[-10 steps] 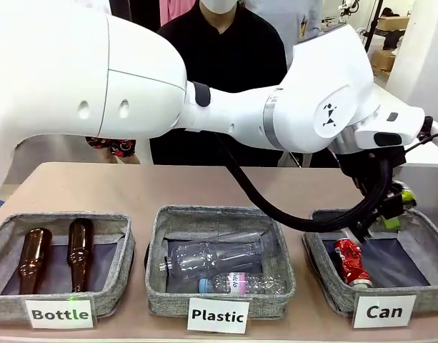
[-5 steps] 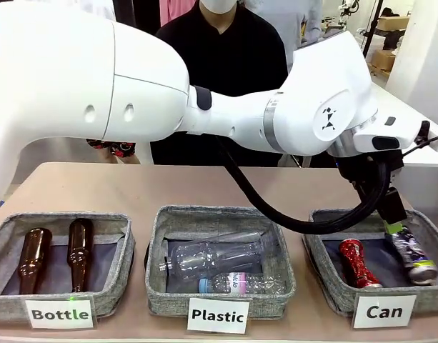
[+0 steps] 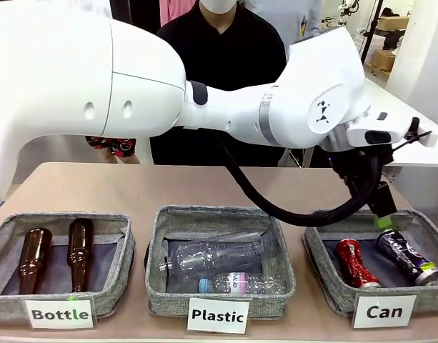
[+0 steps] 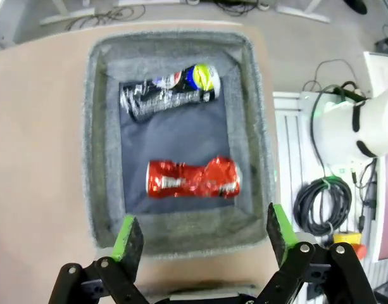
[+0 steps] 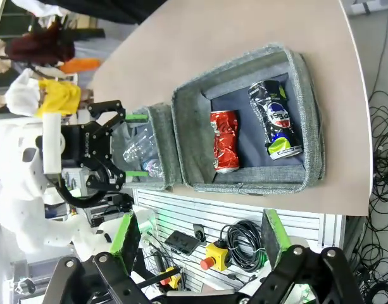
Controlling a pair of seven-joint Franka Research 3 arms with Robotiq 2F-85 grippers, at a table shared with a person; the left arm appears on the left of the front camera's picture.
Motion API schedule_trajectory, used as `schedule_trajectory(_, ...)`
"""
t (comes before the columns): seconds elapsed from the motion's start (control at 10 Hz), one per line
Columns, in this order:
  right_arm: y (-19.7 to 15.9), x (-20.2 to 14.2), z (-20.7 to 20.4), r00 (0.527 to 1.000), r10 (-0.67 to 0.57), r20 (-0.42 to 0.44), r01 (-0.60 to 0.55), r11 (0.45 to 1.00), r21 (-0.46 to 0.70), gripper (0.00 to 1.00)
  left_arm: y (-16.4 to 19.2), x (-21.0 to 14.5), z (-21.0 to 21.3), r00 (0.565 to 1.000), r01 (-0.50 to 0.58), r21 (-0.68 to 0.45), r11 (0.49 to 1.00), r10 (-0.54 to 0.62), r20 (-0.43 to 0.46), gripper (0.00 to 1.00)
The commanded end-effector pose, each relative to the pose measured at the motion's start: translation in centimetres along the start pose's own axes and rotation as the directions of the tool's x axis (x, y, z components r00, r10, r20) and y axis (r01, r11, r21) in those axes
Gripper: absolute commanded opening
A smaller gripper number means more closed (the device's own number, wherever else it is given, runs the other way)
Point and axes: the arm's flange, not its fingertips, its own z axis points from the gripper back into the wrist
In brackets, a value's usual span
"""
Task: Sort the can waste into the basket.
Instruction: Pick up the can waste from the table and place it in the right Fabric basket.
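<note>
1. Far left of front view: "Bottle" basket [image 3: 61, 286] w/ two brown glass bottles [image 3: 56, 261] lying side by side, necks toward the near rim. Looks sorted by type, so nothing here belongs to the can job.
2. Centre: "Plastic" basket [image 3: 220, 296] holds clear plastic bottles [image 3: 219, 266] lying flat, one on top of another. Also sorted.
3. Right: "Can" basket [image 3: 322, 275]. Red can [image 3: 356, 263], crushed, lies left-centre on the dark lining; dark can [image 3: 406, 256] w/ blue/white/green print lies beside it to the right, apart, not touching. Both flat, well inside the walls. Judgement: both cans are in, task reads as done or nearly so.
4. Left gripper [image 3: 381, 207] hangs at right of frame, just above the basket's far rim, arm reaching across from the picture's left. In its wrist view the green pads [image 4: 127, 231] stand wide apart w/ nothing between them; the basket lies straight below, centre frame. Spread and empty over the drop spot fits a release.
5. Right gripper [image 5: 197, 237] at bottom of its wrist view: fingers spread, empty, parked well off the table looking across at the basket in upper-centre frame. Prob. kept clear so the arms don't clash.
6. Surface: smooth tan tabletop [image 3: 204, 187], rounded edge in the wrist views, bare apart from the three baskets along the near side.
7. Room: person in dark top [image 3: 222, 50] stands at far side, centre top of front view; cables and floor clutter beyond the table edge in the wrist views.
</note>
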Motion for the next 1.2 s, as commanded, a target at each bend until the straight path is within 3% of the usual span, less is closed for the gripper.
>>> schedule_trajectory(0.0,0.0,0.0,0.0,1.0,0.0,0.0,0.0,1.0,0.0,1.0,1.0,-1.7,3.9,0.981,-0.177,-0.077,0.981,0.169,-0.093,1.0)
schedule_trajectory(0.3,6.5,4.0,-9.4,0.974,0.09,-0.206,-0.091,0.996,0.005,1.0,1.4,-11.4,12.5,0.897,-0.426,-0.258,0.867,0.443,0.006,1.0)
schedule_trajectory(0.4,9.1,4.4,-14.7,0.952,0.097,-0.289,-0.101,0.995,-0.001,1.0,0.7,-16.4,15.5,0.845,-0.495,-0.263,0.828,0.53,0.078,1.0)
schedule_trajectory(0.5,11.3,4.4,-19.8,0.943,0.098,-0.319,-0.09,0.995,0.04,1.0,1.0,-21.6,17.4,0.796,-0.538,-0.308,0.784,0.593,0.119,1.0)
schedule_trajectory(0.7,14.4,1.9,-26.9,0.876,0.102,-0.471,0.019,0.969,0.247,1.0,0.1,-33.4,21.3,0.593,-0.656,-0.405,0.637,0.767,0.246,1.0)
schedule_trajectory(0.8,15.1,0.9,-29.0,0.865,0.084,-0.495,0.087,0.946,0.313,1.0,0.7,-39.4,23.3,0.4,-0.739,-0.445,0.506,0.861,0.315,1.0)
schedule_trajectory(0.9,15.2,0.9,-29.5,0.885,0.057,-0.462,0.138,0.916,0.377,1.0,1.3,-45.7,24.5,0.227,-0.761,-0.527,0.379,0.916,0.33,1.0)
schedule_trajectory(1.1,14.5,2.8,-26.7,0.884,0.065,-0.463,0.197,0.846,0.496,1.0,0.5,-54.1,25.4,0.139,-0.68,-0.652,0.335,0.932,0.335,1.0)
